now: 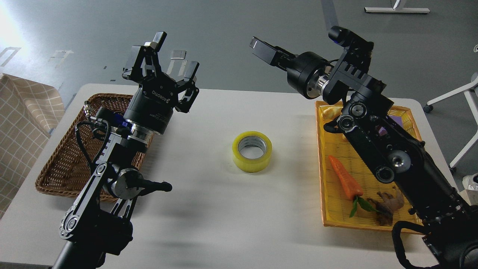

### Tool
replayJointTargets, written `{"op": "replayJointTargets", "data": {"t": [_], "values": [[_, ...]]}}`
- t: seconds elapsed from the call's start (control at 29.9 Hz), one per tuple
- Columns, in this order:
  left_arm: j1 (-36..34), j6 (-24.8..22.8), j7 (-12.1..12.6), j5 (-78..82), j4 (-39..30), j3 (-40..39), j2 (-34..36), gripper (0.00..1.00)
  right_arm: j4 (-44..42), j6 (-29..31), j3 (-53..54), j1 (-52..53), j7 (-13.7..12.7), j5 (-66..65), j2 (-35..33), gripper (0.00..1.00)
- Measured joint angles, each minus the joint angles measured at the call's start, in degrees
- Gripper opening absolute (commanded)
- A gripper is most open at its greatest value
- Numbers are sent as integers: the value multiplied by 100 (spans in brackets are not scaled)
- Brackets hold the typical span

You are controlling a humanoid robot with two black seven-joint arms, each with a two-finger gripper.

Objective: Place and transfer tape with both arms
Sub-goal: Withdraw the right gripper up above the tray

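Note:
The tape (252, 151), a yellowish roll with a white core, lies flat on the white table (209, 224) near its middle, touched by nothing. My left gripper (164, 59) is open and empty, raised with fingers pointing up, above the wicker basket's far right corner and left of the tape. My right gripper (263, 50) is raised high above the table's far edge, up and to the right of the tape, pointing left. Its fingers overlap in this view, so I cannot tell their gap. It holds nothing visible.
A brown wicker basket (56, 164) sits at the left. A yellow basket (325, 209) at the right holds an orange carrot (345, 178), a brown toy (388, 203) and a bread piece (330, 112), partly behind my right arm. A checked cloth (22, 112) lies far left.

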Motion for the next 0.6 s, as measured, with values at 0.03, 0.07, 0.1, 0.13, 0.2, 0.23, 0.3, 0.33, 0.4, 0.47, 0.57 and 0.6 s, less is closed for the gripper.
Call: {"op": "replayJointTargets", "data": {"t": [0.03,0.07,0.1,0.13,0.2,0.23,0.3,0.33,0.4,0.47,0.57,0.6], "values": [[-4,0,0,2,7,1,0,98,124,2,70,-52,0,220,-12,100],[-11,0,2,7,20,9,0,98,301,4,186,-136,1,514,-60,100],[-19,-4,13,13,39,29,1,98,457,4,323,-234,1,850,-127,100],[-24,-8,22,20,51,53,0,98,579,4,449,-338,2,1159,-175,100],[-53,-15,39,26,66,92,0,98,812,4,716,-556,6,1745,-234,100],[-64,-16,45,27,71,100,0,98,881,4,812,-634,7,1923,-245,100],[-88,-18,50,27,81,110,49,98,1050,0,1075,-889,34,2289,-226,100],[-102,-17,52,27,89,112,98,98,1138,-5,1208,-1026,45,2432,-203,100],[-159,-14,53,27,106,116,195,98,1288,-13,1449,-1294,62,2654,-127,100],[-232,-11,53,26,124,127,247,98,1384,-13,1613,-1488,72,2829,-48,100],[-349,-9,57,42,151,135,274,98,1510,-4,1834,-1723,78,3271,-8,100],[-390,-6,60,55,153,135,277,98,1531,2,1887,-1787,79,3446,-5,100]]}}
